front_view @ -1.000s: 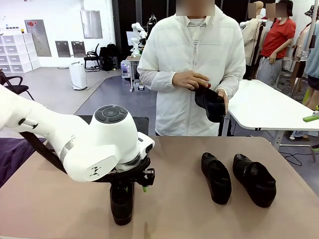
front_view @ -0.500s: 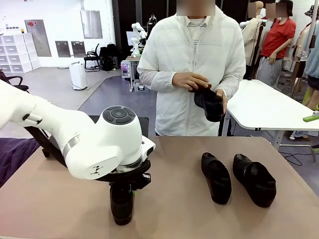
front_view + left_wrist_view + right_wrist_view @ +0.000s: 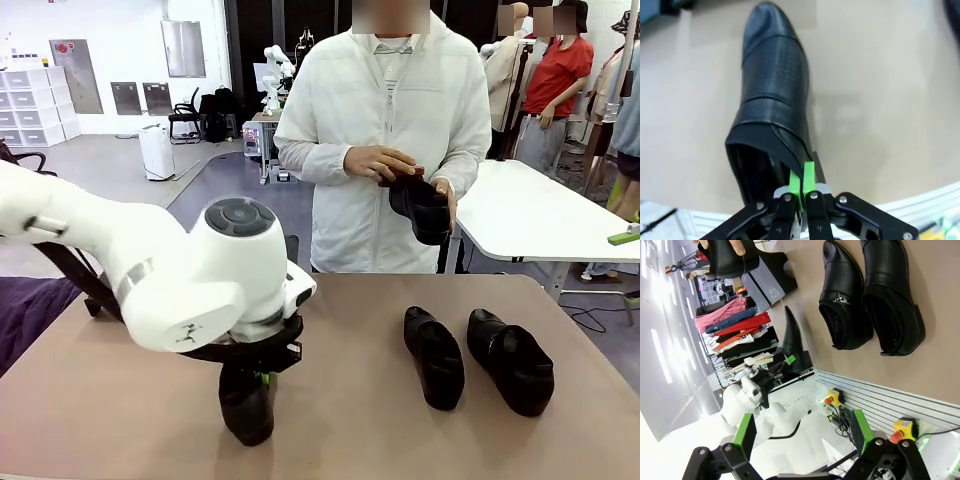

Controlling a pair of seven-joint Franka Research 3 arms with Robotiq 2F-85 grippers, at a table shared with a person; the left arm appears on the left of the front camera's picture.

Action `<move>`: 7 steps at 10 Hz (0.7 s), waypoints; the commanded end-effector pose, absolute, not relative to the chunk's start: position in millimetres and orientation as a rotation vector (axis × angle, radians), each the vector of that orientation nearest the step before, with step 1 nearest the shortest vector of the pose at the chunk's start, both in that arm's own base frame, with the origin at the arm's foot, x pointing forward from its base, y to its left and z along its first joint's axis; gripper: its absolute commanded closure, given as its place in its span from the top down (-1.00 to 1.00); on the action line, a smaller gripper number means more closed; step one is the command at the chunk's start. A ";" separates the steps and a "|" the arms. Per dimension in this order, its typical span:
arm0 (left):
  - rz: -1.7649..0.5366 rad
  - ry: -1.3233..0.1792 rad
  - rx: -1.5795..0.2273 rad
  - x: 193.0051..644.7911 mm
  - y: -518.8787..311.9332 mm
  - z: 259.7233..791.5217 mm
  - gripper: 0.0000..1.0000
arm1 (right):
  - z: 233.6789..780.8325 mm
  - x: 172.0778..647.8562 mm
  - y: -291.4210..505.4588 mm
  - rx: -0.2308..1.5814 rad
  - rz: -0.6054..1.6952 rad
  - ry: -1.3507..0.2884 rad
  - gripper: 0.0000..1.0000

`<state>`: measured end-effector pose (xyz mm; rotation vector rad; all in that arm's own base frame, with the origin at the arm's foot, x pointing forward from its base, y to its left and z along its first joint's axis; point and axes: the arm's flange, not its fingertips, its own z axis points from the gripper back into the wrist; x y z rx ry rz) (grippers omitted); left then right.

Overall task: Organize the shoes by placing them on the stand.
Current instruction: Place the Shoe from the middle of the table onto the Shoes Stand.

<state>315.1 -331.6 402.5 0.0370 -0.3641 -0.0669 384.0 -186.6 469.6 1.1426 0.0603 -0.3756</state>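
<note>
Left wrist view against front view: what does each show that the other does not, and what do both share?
Left wrist view: the green pads of the left gripper shut on the opening rim of the gripped shoe. Front view: a person holding another shoe, and two more shoes lying on the table. Both: the gripped shoe and the table.

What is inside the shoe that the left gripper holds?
The left gripper is shut on the rim of the shoe, so one green pad reaches just inside the opening. Deeper in, it is too dark to tell.
</note>
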 end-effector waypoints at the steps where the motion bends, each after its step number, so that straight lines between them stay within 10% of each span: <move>1: -0.269 -0.442 0.090 288.9 -270.8 474.2 -1.00 | 472.4 383.1 -188.6 1.133 -0.363 0.059 1.00; 7: -0.305 -0.468 0.164 240.1 -85.6 493.6 -1.00 | 472.4 383.1 -188.6 1.133 -0.363 0.059 1.00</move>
